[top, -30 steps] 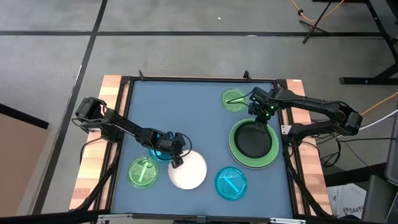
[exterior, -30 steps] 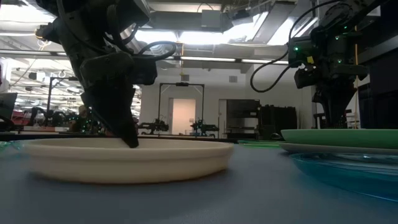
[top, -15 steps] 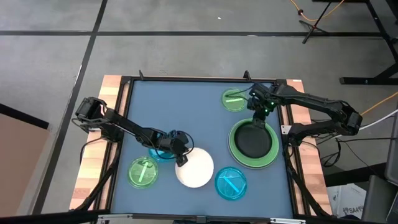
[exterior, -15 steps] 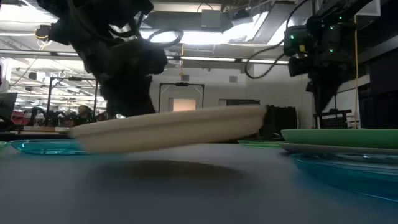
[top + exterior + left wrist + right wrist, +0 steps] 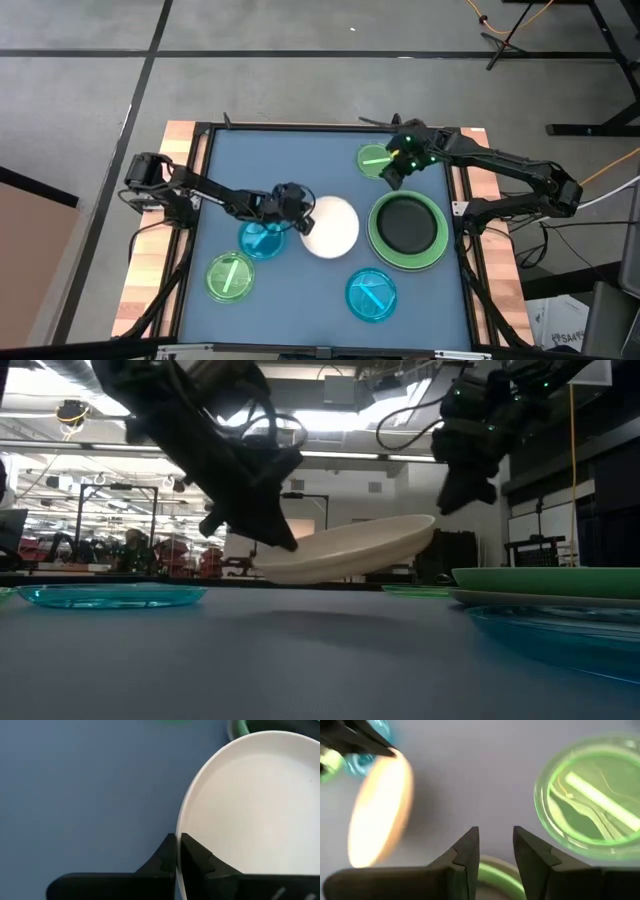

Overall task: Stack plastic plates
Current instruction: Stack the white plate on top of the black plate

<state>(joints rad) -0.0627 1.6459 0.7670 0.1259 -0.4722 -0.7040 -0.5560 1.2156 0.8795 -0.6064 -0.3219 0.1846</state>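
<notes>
I count eight plates on my blue table (image 5: pixel 230 160): one white plate (image 5: pixel 332 226), one black plate (image 5: pixel 406 225) lying inside one large light green plate (image 5: pixel 376 238), with the rim of a grey plate (image 5: pixel 500 599) showing just under that in the low view, two small green ones (image 5: pixel 374 160) (image 5: pixel 230 277) and two small blue ones (image 5: pixel 263 239) (image 5: pixel 371 294).

My left pincer (image 5: pixel 299 217) is clenched on the near rim of the white plate; in the left wrist view my two dark fingers (image 5: pixel 165 857) pinch that edge between them. The plate hangs tilted above the table, its far side raised, between the blue plate on my left and the green-and-black stack on my right.

My right pincer (image 5: pixel 392 176) hovers with its fingers parted and nothing between them, beside the far small green plate.

A second ago the white plate lay flat on the table nearer the front edge, and my left pincer was only closing on it; now it is lifted and carried toward the stack. My right pincer has moved off the black plate toward the far green one
</notes>
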